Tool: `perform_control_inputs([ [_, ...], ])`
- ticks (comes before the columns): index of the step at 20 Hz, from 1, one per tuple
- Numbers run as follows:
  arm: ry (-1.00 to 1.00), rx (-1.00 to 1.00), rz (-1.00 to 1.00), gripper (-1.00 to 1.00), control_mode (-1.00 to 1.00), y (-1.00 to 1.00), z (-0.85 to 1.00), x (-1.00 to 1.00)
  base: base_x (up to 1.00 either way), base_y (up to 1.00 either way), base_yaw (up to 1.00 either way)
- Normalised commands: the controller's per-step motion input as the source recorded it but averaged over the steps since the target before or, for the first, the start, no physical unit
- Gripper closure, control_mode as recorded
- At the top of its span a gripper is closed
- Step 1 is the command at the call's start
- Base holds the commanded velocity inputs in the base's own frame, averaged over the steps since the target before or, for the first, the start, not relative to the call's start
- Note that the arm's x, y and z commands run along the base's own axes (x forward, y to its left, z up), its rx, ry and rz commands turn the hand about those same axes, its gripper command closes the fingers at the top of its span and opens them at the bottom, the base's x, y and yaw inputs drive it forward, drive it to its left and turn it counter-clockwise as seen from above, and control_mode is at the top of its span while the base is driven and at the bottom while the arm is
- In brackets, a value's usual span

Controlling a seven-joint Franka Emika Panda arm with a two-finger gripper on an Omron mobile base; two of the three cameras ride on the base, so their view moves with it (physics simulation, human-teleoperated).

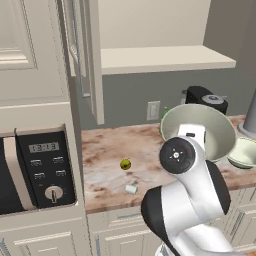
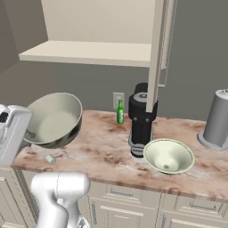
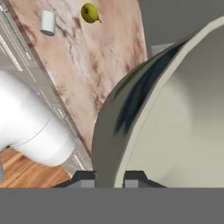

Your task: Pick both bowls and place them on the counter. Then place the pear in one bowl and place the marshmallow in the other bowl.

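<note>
My gripper [image 3: 109, 177] is shut on the rim of the deep grey-green bowl [image 1: 200, 127] [image 2: 55, 118] [image 3: 175, 122]. The bowl hangs tilted on its side above the left part of the counter [image 1: 105, 147] [image 2: 107, 151]. The smaller, shallower bowl [image 1: 245, 152] [image 2: 168, 156] sits upright on the counter to the right. The yellow-green pear [image 1: 125, 164] [image 3: 89, 13] lies on the counter left of the held bowl. Near the front edge lies the white marshmallow [image 1: 131, 189] [image 2: 50, 159] [image 3: 48, 22].
A black coffee machine [image 2: 141, 120] and a slim green bottle [image 2: 120, 112] stand at the back wall. A grey canister [image 2: 218, 120] is at the far right. A microwave [image 1: 35, 170] flanks the left, with an open cabinet door [image 1: 87, 55] and cream shelf [image 2: 89, 51] overhead.
</note>
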Motion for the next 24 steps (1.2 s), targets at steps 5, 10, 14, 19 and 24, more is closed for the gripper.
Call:
perform_control_inputs([
  [5, 0.02, 0.01, 0.0, 1.0, -1.0, -0.09, -0.63, 0.31, 0.0, 0.0, 0.0],
  [10, 0.02, 0.02, 0.04, 1.0, -1.0, -0.18, -0.57, 0.42, 0.0, 0.0, 0.0],
  [14, 0.0, 0.05, 0.07, 1.0, -1.0, -0.33, -0.49, 0.35, 0.0, 0.0, 0.0],
  [19, 0.0, 0.04, 0.07, 1.0, -1.0, -0.33, -0.47, 0.35, 0.0, 0.0, 0.0],
  [24, 0.0, 0.04, 0.07, 1.0, -1.0, -0.32, -0.5, 0.41, 0.0, 0.0, 0.0],
])
